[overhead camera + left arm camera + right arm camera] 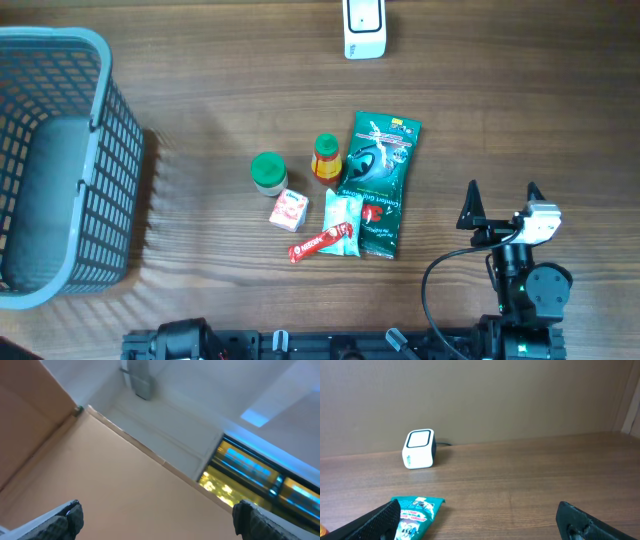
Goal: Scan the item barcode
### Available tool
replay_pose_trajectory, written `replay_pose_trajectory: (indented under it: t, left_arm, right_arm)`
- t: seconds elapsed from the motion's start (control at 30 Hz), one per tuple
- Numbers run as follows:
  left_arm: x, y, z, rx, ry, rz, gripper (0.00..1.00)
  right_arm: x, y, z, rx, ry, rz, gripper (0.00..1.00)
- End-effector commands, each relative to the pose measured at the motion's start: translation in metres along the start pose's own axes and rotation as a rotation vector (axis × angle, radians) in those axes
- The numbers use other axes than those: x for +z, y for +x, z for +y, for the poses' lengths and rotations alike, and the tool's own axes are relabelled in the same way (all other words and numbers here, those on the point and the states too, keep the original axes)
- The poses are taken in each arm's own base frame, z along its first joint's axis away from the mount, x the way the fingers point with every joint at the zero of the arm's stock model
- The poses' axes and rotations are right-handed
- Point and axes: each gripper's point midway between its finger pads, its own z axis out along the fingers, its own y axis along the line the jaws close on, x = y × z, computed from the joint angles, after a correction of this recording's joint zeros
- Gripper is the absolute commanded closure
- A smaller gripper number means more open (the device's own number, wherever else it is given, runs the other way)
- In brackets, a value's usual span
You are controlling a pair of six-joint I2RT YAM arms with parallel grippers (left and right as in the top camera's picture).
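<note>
The white barcode scanner (364, 28) stands at the table's far edge, also seen in the right wrist view (418, 449). Mid-table lies a cluster of items: a green pouch (378, 182), a green-lidded jar (268, 172), a yellow bottle (326, 157), a small pink box (288, 210), a pale teal packet (343, 222) and a red stick sachet (322, 241). My right gripper (501, 200) hovers open to the right of the pouch (417, 512), holding nothing. The left gripper (157, 517) is open and empty, its camera facing a wall and ceiling.
A blue-grey mesh basket (50, 165) fills the left side of the table. Bare wood lies between the items and the scanner. The arm bases sit along the near edge.
</note>
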Motion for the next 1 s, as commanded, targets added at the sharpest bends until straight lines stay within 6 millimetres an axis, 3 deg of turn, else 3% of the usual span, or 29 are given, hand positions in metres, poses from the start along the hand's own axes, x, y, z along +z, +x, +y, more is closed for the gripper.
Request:
replay_pose_trajectory:
  t: [0.0, 0.03, 0.17, 0.23, 0.33, 0.47, 0.6, 0.77, 0.87, 0.97]
  left_arm:
    - [-0.005, 0.017, -0.028, -0.002, 0.161, 0.102, 0.0]
    - [-0.006, 0.019, -0.031, -0.003, 0.175, 0.111, 0.0]
    - [-0.006, 0.01, -0.037, -0.031, 0.201, 0.078, 0.0]
    - [-0.006, 0.012, -0.035, -0.03, 0.194, 0.086, 0.0]
    - [-0.01, 0.012, -0.033, -0.031, 0.186, 0.087, 0.0]
    - [-0.036, 0.014, -0.021, -0.034, 0.184, 0.05, 0.0]
    - [-0.058, 0.017, 0.001, -0.044, 0.162, -0.046, 0.0]
    - [-0.04, 0.052, 0.031, -0.043, 0.077, 0.003, 0.0]
    - [-0.034, 0.068, 0.052, -0.035, 0.003, 0.011, 0.0]
    - [-0.031, 0.077, 0.086, -0.007, -0.153, -0.02, 0.0]
  right_arm:
    - [0.0, 0.0, 0.002, -0.001, -0.011, 0.001, 0.0]
    - [0.0, 0.0, 0.005, 0.029, -0.03, 0.0, 0.0]
    - [-0.007, -0.001, 0.047, 0.599, -0.267, 0.085, 0.0]
    - [-0.014, 0.0, 0.068, 0.766, -0.38, 0.165, 0.0]
    - [-0.029, 0.002, 0.095, 0.831, -0.537, 0.272, 0.0]
    - [-0.044, 0.005, 0.115, 0.892, -0.657, 0.38, 0.0]
    - [-0.052, 0.005, 0.123, 0.773, -0.731, 0.368, 0.0]
    - [-0.053, -0.003, 0.121, 0.766, -0.704, 0.37, 0.01]
    - [-0.047, -0.013, 0.105, 0.731, -0.543, 0.381, 0.0]
    - [-0.045, -0.022, 0.077, 0.658, -0.296, 0.451, 0.0]
